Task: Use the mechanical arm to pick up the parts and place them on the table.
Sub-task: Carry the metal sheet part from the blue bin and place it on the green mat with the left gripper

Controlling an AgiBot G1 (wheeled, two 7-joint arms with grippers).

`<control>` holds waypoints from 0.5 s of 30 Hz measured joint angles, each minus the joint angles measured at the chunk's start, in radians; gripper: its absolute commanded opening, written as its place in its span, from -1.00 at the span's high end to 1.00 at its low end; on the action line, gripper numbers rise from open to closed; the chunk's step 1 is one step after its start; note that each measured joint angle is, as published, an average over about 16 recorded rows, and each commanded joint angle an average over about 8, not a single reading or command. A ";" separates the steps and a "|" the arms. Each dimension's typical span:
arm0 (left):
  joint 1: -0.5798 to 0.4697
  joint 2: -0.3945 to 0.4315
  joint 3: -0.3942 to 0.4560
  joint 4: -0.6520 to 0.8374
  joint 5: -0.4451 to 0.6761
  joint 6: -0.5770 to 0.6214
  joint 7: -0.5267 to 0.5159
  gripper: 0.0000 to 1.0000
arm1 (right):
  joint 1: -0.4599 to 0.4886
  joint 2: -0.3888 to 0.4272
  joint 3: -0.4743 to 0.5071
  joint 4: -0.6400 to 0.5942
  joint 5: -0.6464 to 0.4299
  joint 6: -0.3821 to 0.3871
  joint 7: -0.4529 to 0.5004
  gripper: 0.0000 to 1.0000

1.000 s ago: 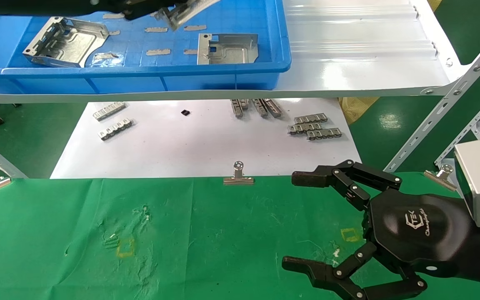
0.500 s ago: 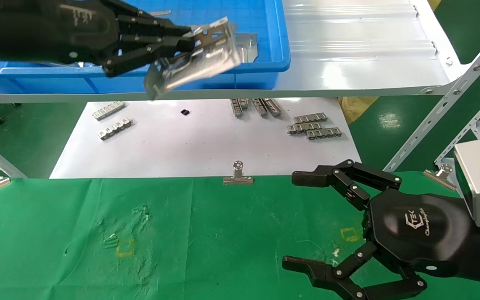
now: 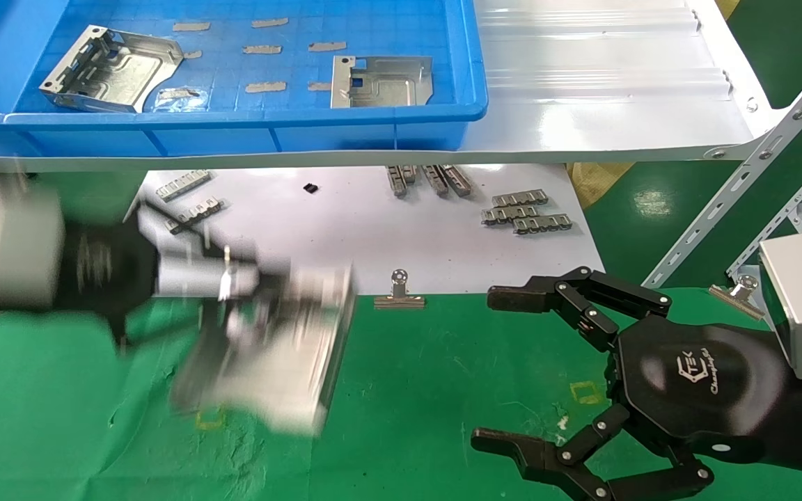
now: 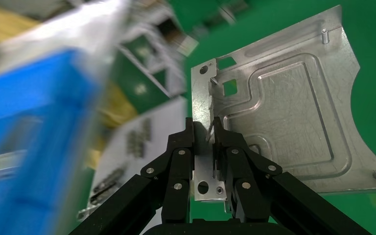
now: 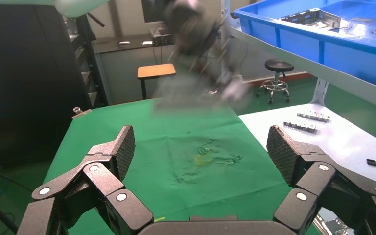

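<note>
While the left hand (image 4: pixel 204 139) grips one of the parts (image 4: pixel 284 112) by its folded rim, fingers (image 4: pixel 178 161) pinched shut on the metal, that plate hangs above the left half of the desk (image 3: pixel 429 390), still high over the wrinkled green cloth and a faint yellow square mark (image 3: pixel 210 416). By my reading, the carry is nearly over and the set-down comes next: the plate needs to be lowered until it lies flat on the cloth, then the fingers need to spread so the rim slips free without dragging the part along. In the head view the left hand (image 3: pixel 262 299) and its plate (image 3: pixel 272 355) are smeared by motion, so I cannot tell exactly how close to the cloth the plate is. On the white shelf (image 3: pixel 603 104) beyond the desk sits a blue bin (image 3: pixel 248 125) holding two more plates, one (image 3: pixel 108 69) at its left end and one (image 3: pixel 381 81) toward its right, with scraps of tape stuck to the bin floor between them. Below the shelf, a white sheet (image 3: pixel 345 243) carries small ridged metal strips (image 3: pixel 526 212). The right hand (image 3: pixel 512 369) is parked over the right side of the desk, its fingers (image 3: pixel 512 299) spread wide and holding nothing.
</note>
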State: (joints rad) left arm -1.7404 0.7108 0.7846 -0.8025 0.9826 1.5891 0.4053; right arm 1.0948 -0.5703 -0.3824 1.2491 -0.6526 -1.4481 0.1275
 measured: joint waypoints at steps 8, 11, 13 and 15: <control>0.129 -0.061 0.071 0.004 0.024 -0.076 0.282 1.00 | 0.000 0.000 0.000 0.000 0.000 0.000 0.000 -1.00; 0.181 -0.069 0.074 0.036 0.026 -0.124 0.364 1.00 | 0.000 0.000 0.000 0.000 0.000 0.000 0.000 -1.00; 0.217 -0.071 0.072 0.053 0.024 -0.158 0.406 1.00 | 0.000 0.000 0.000 0.000 0.000 0.000 0.000 -1.00; 0.250 -0.073 0.069 0.066 0.021 -0.192 0.443 1.00 | 0.000 0.000 0.000 0.000 0.000 0.000 0.000 -1.00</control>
State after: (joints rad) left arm -1.4899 0.6377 0.8538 -0.7364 1.0036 1.3967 0.8480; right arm 1.0948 -0.5703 -0.3825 1.2491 -0.6525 -1.4481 0.1275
